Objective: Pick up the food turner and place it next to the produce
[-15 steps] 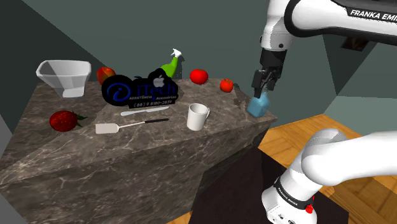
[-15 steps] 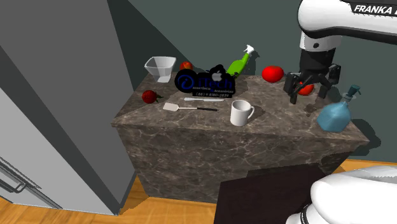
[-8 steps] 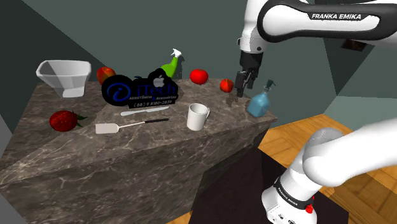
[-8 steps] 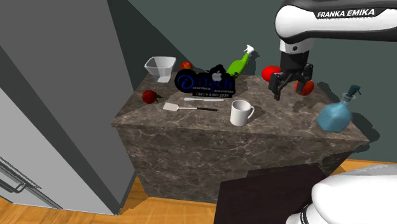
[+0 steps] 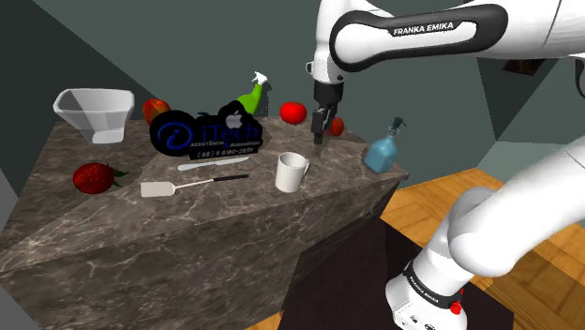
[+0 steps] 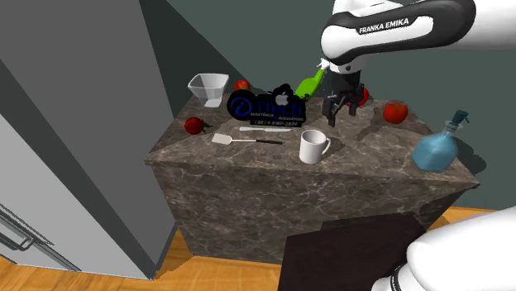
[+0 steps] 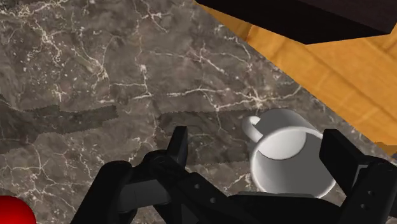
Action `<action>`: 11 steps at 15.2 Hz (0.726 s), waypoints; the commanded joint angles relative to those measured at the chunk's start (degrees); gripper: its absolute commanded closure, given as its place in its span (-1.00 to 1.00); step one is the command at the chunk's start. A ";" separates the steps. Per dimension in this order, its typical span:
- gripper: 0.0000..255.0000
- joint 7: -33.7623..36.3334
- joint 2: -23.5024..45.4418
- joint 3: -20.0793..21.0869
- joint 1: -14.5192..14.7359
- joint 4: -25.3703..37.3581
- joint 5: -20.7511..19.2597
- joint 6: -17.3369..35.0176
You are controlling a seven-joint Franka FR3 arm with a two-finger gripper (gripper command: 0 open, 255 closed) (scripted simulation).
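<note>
The food turner [image 5: 192,184], a white blade on a thin dark handle, lies flat on the dark marble counter [image 5: 112,234] beside a red strawberry-like fruit [image 5: 92,176]; the turner [image 6: 240,140] also appears in the second exterior view. My gripper [image 5: 321,131] hangs open above the counter, well to the shoulder view's right of the turner and just behind the white mug [image 5: 292,172]. In the wrist view the mug [image 7: 289,153] sits below my spread gripper [image 7: 257,137], untouched. Nothing is held.
A knife [image 5: 214,164] lies just behind the turner. A black sign [image 5: 208,133], white bowl [image 5: 94,111], apple [image 5: 156,109], green spray bottle [image 5: 251,94] and two tomatoes [image 5: 293,112] [image 5: 334,125] line the back. A blue bottle [image 5: 382,150] stands at the counter's right corner.
The arm has swung toward the shoulder view's left, from above the blue bottle past the small tomato to behind the mug. The gripper stayed open; no object moved.
</note>
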 commanded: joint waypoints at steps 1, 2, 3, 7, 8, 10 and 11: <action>-1.00 -2.58 4.12 0.17 0.76 1.97 -0.01 2.47; -1.00 -3.73 6.02 0.38 1.15 3.18 0.02 3.31; -1.00 -4.87 7.91 0.60 1.53 4.43 0.05 4.08; -1.00 -9.29 15.30 1.74 3.04 9.77 0.09 6.64; -1.00 -10.35 17.10 2.07 3.41 11.18 0.07 7.16; -1.00 -12.43 20.66 2.81 4.15 14.10 -0.01 8.04; -1.00 -13.44 22.42 3.20 4.53 15.60 -0.08 8.40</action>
